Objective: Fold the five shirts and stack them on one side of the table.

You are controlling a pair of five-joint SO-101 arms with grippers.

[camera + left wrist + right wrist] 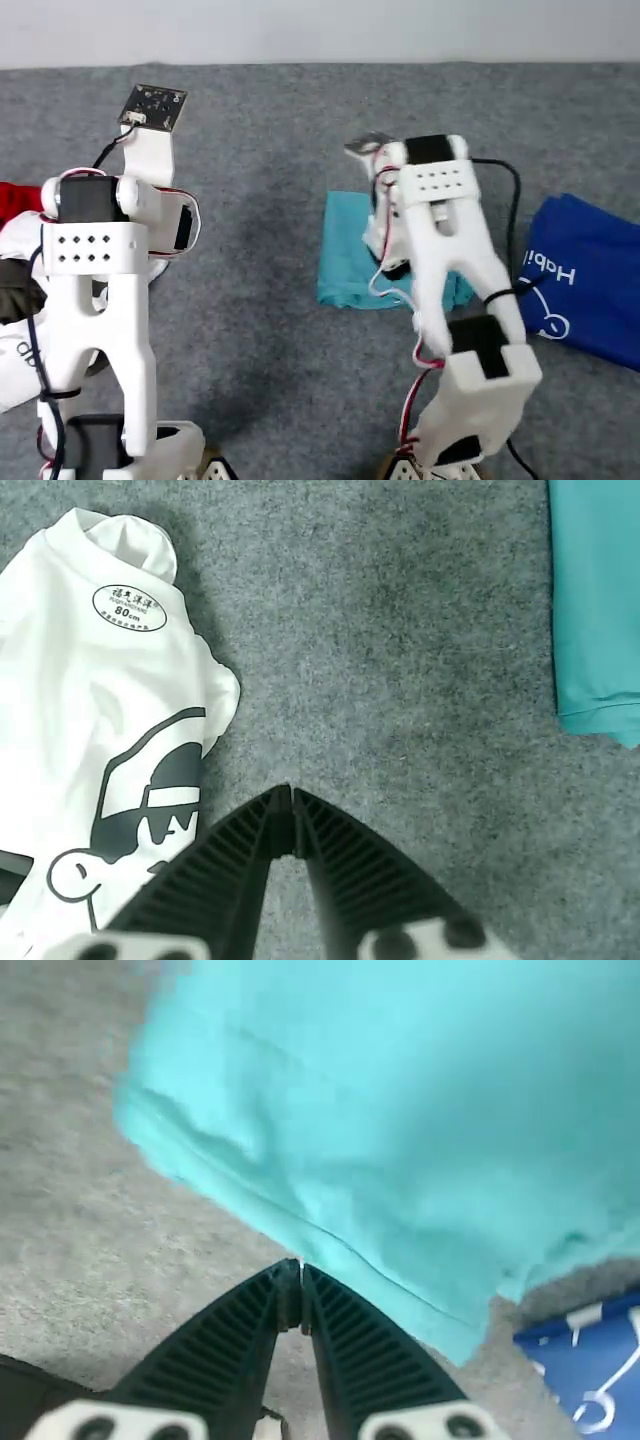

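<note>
At centre frame from above, the teal shirt (pixel 345 265) lies as a neat rectangle on the grey counter (pixel 260 200), apparently folded. The blue shirt (pixel 585 280) at the right edge and the white shirt (pixel 90 730) at the left look unfolded, with no stack begun. The left tool (pixel 292 805) and right tool (pixel 298 1280) are each pinched together, empty.

The table (pixel 400 630) is rough grey felt; the teal shirt (pixel 600 600) soft matt cloth; the left gripper (pixel 292 815) ribbed black plastic.
</note>
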